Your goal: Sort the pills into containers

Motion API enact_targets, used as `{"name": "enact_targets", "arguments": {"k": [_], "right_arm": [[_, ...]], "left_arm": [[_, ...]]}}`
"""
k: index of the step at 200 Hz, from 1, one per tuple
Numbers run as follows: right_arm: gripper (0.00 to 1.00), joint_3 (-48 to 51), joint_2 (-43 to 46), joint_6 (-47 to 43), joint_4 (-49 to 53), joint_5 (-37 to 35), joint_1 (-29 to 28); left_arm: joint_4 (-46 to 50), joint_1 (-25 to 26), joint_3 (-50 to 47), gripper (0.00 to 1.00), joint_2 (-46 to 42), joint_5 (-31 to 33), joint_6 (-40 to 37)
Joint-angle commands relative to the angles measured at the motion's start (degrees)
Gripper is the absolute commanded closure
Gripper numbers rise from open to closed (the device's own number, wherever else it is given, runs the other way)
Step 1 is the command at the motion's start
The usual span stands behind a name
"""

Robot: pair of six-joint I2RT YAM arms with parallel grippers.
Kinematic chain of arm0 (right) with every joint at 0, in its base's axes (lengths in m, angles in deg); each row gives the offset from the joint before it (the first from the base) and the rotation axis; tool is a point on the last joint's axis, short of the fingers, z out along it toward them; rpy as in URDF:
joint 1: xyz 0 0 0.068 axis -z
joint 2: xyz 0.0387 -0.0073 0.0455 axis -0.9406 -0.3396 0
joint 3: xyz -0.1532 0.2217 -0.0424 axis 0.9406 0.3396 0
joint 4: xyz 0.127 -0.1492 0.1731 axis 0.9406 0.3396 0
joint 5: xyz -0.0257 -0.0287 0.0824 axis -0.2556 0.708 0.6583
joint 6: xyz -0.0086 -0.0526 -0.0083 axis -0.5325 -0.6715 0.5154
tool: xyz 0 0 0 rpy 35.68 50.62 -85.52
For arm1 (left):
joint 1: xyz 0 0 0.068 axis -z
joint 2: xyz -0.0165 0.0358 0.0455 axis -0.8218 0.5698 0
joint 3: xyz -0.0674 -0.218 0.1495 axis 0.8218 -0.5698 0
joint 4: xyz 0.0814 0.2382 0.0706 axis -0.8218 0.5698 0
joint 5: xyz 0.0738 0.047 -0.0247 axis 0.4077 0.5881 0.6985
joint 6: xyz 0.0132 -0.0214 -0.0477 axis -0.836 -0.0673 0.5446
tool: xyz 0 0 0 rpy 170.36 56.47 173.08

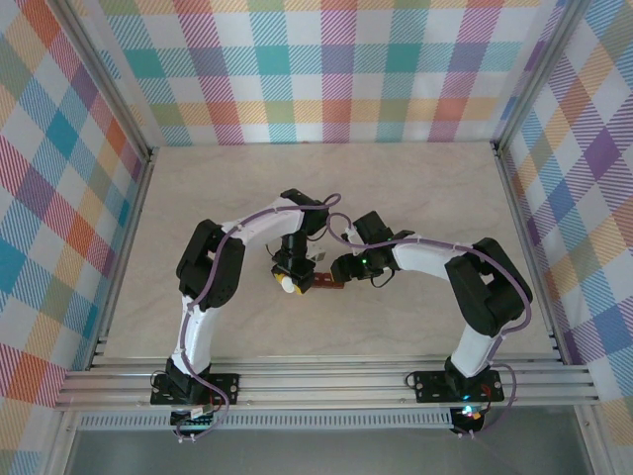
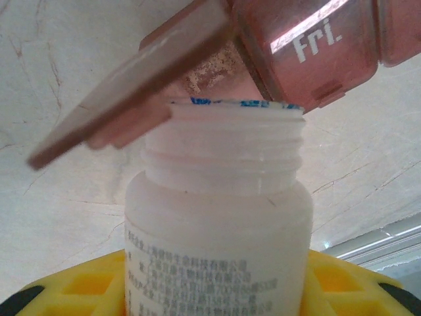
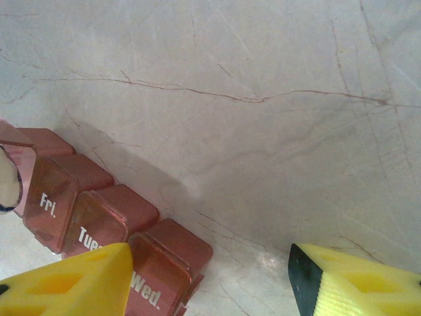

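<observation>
My left gripper (image 2: 214, 289) is shut on a small white bottle (image 2: 217, 224), yellow fingers (image 2: 72, 289) on either side. The bottle's open mouth sits just under the raised lid (image 2: 131, 99) of the red-brown containers (image 2: 309, 46), beside the compartment marked Fri. In the top view the bottle (image 1: 288, 285) lies tipped toward the containers (image 1: 323, 285) at mid-table. My right gripper (image 3: 210, 263) is open, its left finger (image 3: 72, 283) over the Wed. compartment of the containers (image 3: 99, 217), its right finger over bare table. The pills are hidden.
The marble-patterned table (image 1: 425, 188) stretches beyond both grippers, walled by plaid panels and an aluminium frame (image 1: 326, 381) at the near edge. The two arms meet close together at mid-table.
</observation>
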Motion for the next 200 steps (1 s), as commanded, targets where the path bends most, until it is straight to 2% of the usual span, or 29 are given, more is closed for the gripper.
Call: {"name": "enact_targets", "arguments": {"k": [1,200], "right_arm": [[0.34,-0.3,-0.7,-0.1,0.7,1.4,-0.7],[0.34,0.0,-0.2,0.1,0.3,2.2,-0.7]], "left_arm": [[2.3,-0.4,0.4,1.0,0.8,0.1,0.9],[5.4,-0.5,3.3,1.0,0.6,2.6,0.7]]}}
